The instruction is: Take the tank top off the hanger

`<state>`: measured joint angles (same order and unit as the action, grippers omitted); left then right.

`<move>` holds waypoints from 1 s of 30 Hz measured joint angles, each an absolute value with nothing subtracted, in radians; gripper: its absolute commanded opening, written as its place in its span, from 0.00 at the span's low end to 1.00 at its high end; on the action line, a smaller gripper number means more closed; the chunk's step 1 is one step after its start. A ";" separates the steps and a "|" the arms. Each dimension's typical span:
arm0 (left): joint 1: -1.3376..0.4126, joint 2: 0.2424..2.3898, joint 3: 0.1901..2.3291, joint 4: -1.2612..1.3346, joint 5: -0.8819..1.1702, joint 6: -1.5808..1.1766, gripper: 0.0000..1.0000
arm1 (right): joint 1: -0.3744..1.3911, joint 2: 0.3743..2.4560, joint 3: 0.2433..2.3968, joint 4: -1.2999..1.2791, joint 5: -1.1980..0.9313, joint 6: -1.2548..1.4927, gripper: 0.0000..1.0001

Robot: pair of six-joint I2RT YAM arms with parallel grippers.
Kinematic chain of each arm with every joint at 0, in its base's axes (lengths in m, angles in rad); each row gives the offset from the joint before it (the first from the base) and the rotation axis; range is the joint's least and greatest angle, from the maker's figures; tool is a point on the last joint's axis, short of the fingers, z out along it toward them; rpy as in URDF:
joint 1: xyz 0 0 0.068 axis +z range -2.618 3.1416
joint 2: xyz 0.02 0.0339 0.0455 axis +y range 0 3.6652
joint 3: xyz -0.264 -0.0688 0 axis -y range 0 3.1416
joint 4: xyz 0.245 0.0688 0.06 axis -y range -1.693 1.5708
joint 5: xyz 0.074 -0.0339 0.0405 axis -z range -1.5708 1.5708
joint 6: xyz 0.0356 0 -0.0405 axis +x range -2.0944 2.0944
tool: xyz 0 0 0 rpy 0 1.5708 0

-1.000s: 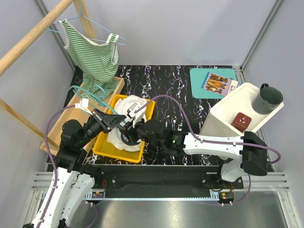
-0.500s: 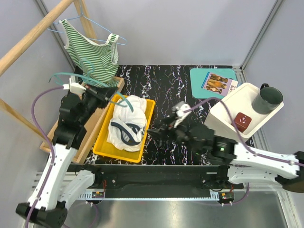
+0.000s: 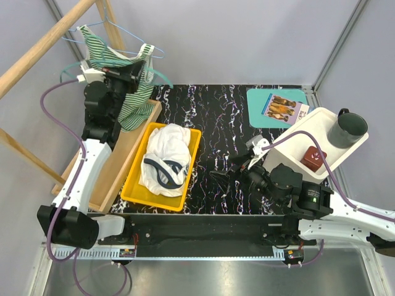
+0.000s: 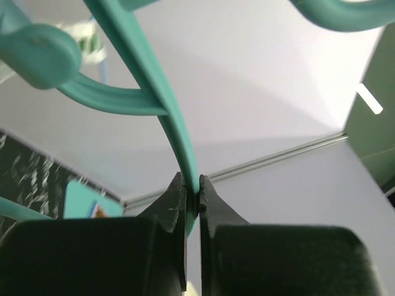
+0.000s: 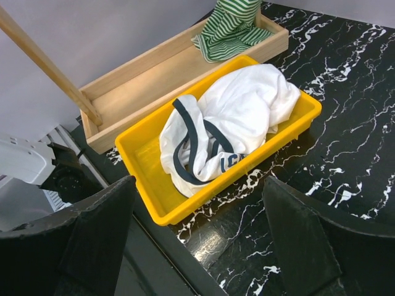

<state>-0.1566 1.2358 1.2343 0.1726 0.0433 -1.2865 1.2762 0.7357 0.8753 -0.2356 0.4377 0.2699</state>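
Nearest the bases, right gripper (image 5: 197, 191) spread wide and empty, hanging high over the marbled table (image 3: 247, 111) and facing the yellow tray (image 5: 142, 185). In that tray, just beyond, white tank top (image 5: 228, 123), off any hanger, heaped loosely toward the far end. Judged light, limp and not fragile; likely to sag, stretch and trail from any lifted point, and unlikely to slide out of a firm pinch. Best taken at a raised fold or along a bound strap, for the sake of doubled cloth between the fingers; little force needed. Looks like thin white jersey with dark navy binding curling around neck and armholes, plus some dark lettering half buried in the creases, too crumpled to read. Just left of the tray, a wooden crate (image 5: 154, 68); touching or merely close, cannot tell. Farther back and higher, left gripper (image 4: 192, 197) pressed together on the thin arm of a teal hanger (image 4: 170, 123), bare of cloth, raised beside the rack. Farthest, a green-striped tank top (image 5: 231, 24) draped from a pale blue wire hanger (image 3: 148, 47) under the wooden rail (image 3: 43, 46), hem reaching down into the crate; equally soft by the look of it, and apt to snag at the straps under a straight downward pull.
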 measured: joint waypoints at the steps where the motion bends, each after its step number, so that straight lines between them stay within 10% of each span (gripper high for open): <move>1: -0.148 1.246 1.259 0.199 0.043 -1.295 0.00 | 1.276 0.736 0.875 -0.240 0.439 0.266 0.91; 26: 0.043 1.285 1.403 0.116 -0.039 -1.520 0.00 | 1.276 0.793 0.897 -0.261 0.453 0.198 0.92; 30: 0.051 1.279 1.407 0.094 -0.037 -1.518 0.28 | 1.276 0.805 0.906 -0.260 0.453 0.198 0.92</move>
